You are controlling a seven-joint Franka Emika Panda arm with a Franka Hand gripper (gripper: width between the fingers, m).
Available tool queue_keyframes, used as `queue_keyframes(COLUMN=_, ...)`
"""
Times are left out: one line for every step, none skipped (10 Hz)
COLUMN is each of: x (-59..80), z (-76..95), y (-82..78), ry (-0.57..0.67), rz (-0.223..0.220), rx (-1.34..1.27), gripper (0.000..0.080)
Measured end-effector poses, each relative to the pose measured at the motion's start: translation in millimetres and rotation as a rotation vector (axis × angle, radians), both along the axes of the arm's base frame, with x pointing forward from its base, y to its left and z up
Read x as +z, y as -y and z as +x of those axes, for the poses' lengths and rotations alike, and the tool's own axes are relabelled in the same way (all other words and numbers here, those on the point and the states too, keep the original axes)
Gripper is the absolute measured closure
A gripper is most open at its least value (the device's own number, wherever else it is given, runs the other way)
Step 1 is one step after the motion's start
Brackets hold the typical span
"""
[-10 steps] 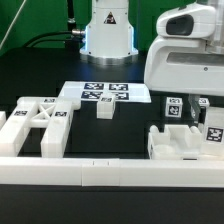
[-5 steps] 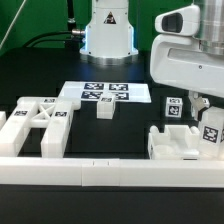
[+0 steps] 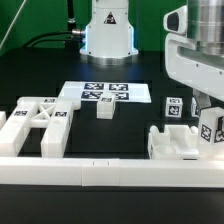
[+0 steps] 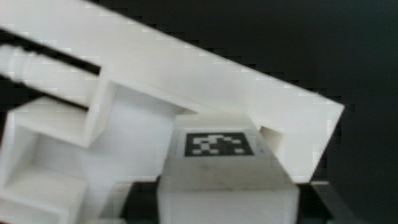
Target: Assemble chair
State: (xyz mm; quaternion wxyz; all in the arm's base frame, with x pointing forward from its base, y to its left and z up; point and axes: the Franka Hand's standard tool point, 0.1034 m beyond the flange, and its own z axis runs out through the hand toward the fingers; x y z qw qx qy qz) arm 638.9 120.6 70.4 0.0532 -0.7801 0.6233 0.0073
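Pincer (image 3: 207, 109) is clamped on a small tagged chair piece (image 3: 211, 131) at the exterior view's right, right by the slotted chair part (image 3: 176, 143) on the black surface (image 3: 40, 75); can't tell if they touch. The bigger frame piece (image 3: 35, 126) sits well apart at the exterior view's left.

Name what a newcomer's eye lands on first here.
The bulky white arm fills the exterior view's upper right, its pincer shut on a tagged block right by a chair part. Next comes the marker board at the centre, black tags on white. The big frame piece lies at the exterior view's left.
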Motion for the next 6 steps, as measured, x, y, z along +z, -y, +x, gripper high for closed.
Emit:
queue_keyframes(x=0.3, z=0.1, y=0.3, ry=-0.004, rz=0.003, rx=-0.048, gripper=0.0514)
queue_keyframes(x=0.2, z=0.2, y=0.2, ry=-0.004, rz=0.003, rx=-0.048, gripper=0.0508)
queue_keyframes(x=-0.7, z=-0.3, y=-0.4, ry=-0.004, rz=0.003, rx=-0.037, gripper=0.0508)
queue_keyframes(x=-0.9, z=-0.4, y=-0.3, ry=-0.001, rz=0.000, rx=0.008, gripper=0.0302)
queue_keyframes(x=-0.2, z=0.3, y=-0.2, ry=0.000, rz=-0.002, rx=0.049, gripper=0.0302)
queue_keyframes(x=-0.7, z=0.2, y=-0.4, ry=0.005, rz=-0.005, rx=0.101, gripper=0.0183)
